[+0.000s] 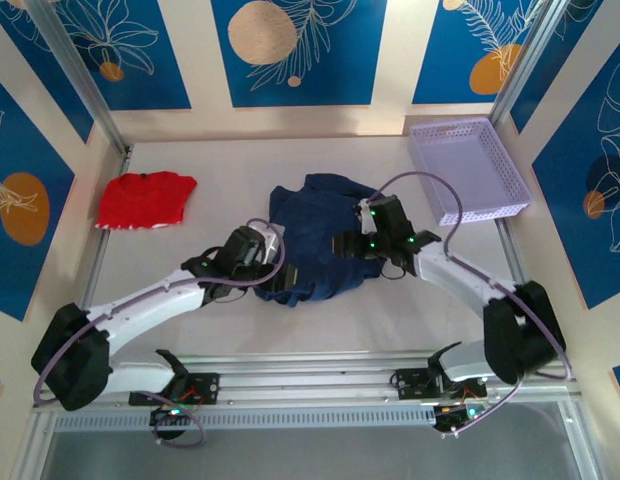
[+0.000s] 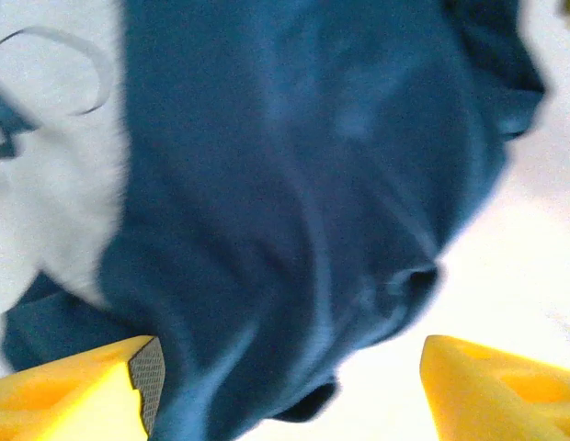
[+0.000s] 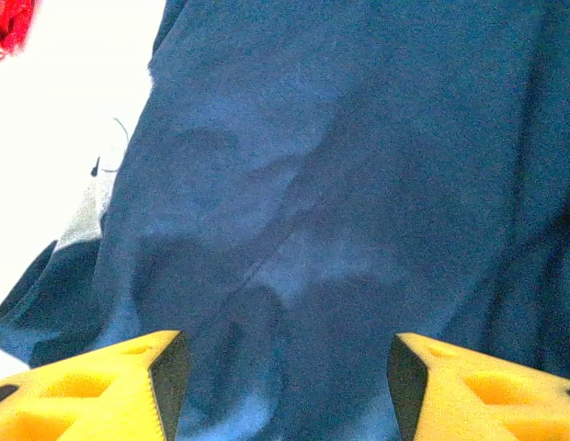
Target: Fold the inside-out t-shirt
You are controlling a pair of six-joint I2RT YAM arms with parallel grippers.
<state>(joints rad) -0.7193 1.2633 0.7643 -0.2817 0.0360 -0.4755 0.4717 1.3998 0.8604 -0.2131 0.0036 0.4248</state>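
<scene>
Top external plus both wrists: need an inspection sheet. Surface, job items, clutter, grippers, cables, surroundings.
Surface: grey table, flat, no spills seen.
Job's things: navy t-shirt crumpled mid-table, not folded yet.
Clutter: red garment at the far left; empty lavender basket at the far right. Both lie apart from the t-shirt.
Grippers: left gripper and right gripper both have their fingers spread above the t-shirt, gripping nothing.
Cables: purple cables loop along each arm; the right loop arches near the basket.
Surroundings: blue leaf-print panels; aluminium rails at the near edge.
</scene>
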